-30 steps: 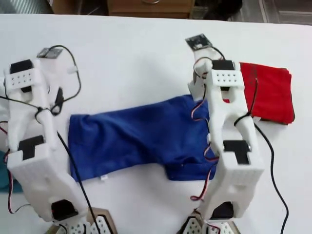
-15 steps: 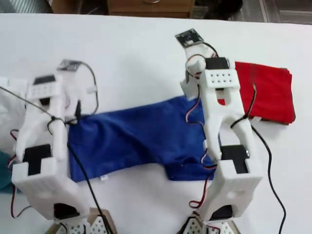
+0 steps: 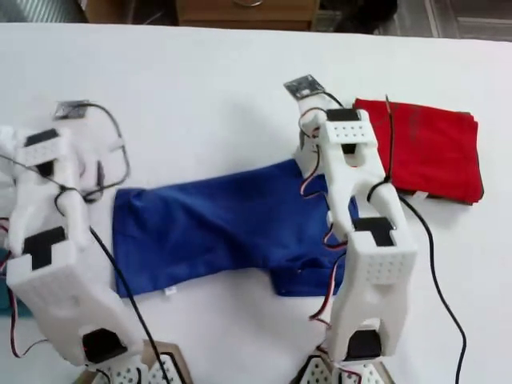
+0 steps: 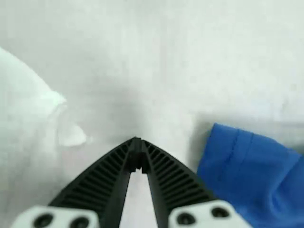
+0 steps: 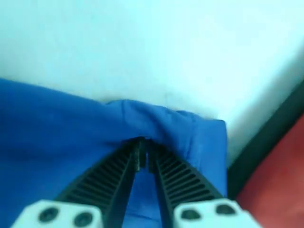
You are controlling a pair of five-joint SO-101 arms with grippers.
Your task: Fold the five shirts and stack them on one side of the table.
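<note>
A blue shirt [image 3: 224, 224] lies spread across the middle of the white table [image 3: 200, 80], one sleeve toward the front. A folded red shirt [image 3: 432, 148] rests at the right side. In the right wrist view my right gripper [image 5: 143, 151] is shut on a puckered fold of the blue shirt [image 5: 57, 133] near its far right corner, with the red shirt [image 5: 278, 183] just beyond. My left gripper [image 4: 137, 164] is shut and holds nothing. It hangs over bare table, just off the blue shirt's [image 4: 251, 175] left corner.
A white cloth [image 4: 23, 95] lies at the table's left edge, beside my left gripper. A bit of teal fabric [image 3: 6, 298] peeks out at the front left. The far half of the table is bare. Both arm bases stand at the front edge.
My left arm swung right to the blue shirt's left edge, then back left off it. My right arm shifted left, uncovering more of the red shirt.
</note>
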